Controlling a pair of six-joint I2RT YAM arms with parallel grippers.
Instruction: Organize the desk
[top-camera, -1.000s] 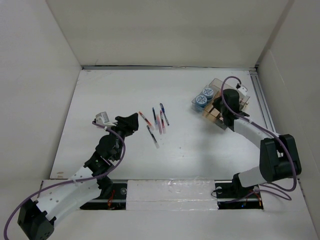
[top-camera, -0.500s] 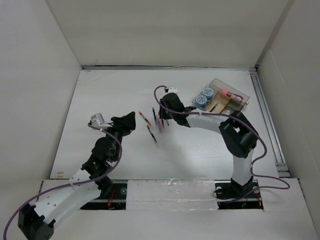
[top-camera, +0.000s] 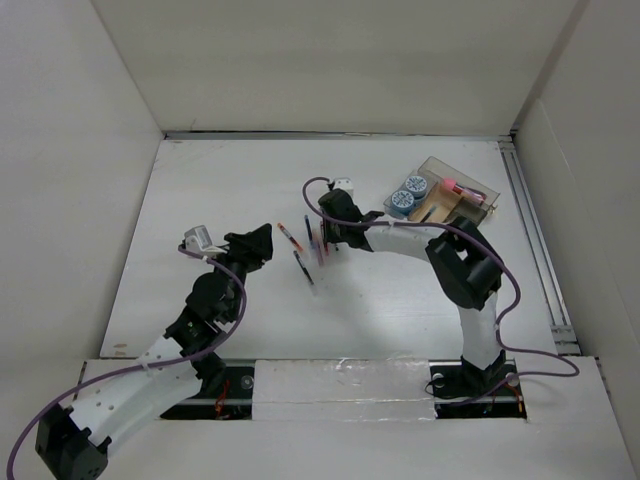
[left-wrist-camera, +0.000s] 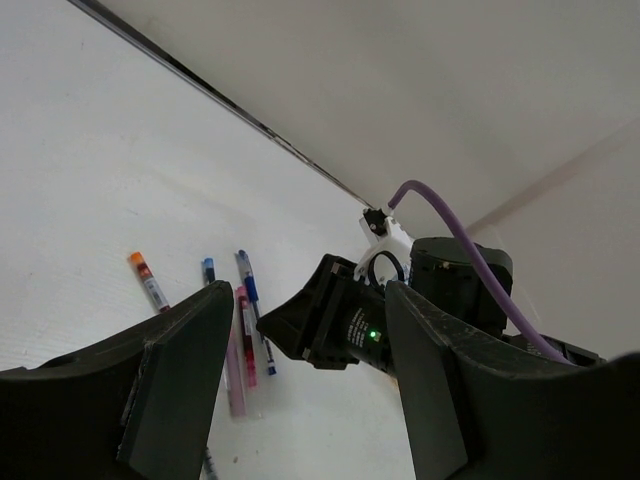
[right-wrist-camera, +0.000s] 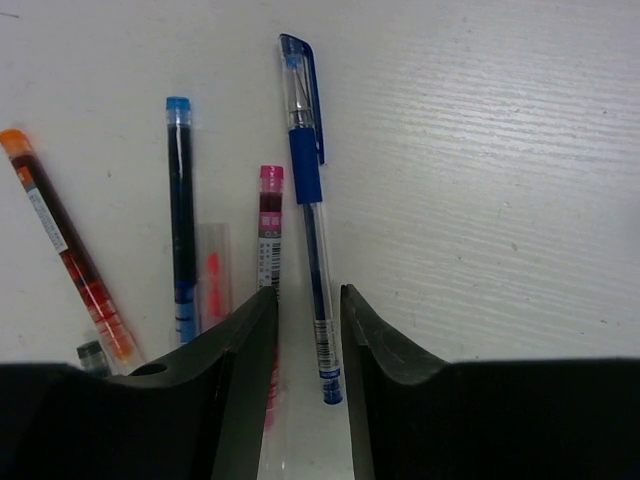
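Nearest the bases, the left gripper (top-camera: 262, 240) hangs well above the desk (top-camera: 200, 190) with its jaws spread wide and nothing between them, pointing across at the loose pens from their left side and standing a little apart from them. The pens lie in a small fan near the middle of the desk, and the right gripper (right-wrist-camera: 307, 310) is directly over them, so the right arm is plainly the nearer one. Its jaws are parted by only a narrow gap and hold nothing. In the right wrist view, the blue pen (right-wrist-camera: 310, 215) runs lengthwise away from the fingers. Its back end lies in the gap, close against the right finger, and its capped end points away. The pink pen (right-wrist-camera: 268, 240) lies just beside it, passing under the left finger. So the pen's long axis lies along the gap, and I judge that the pinch would close across its barrel. Farther off, well apart to the right, sits the clear tray (top-camera: 470, 179).
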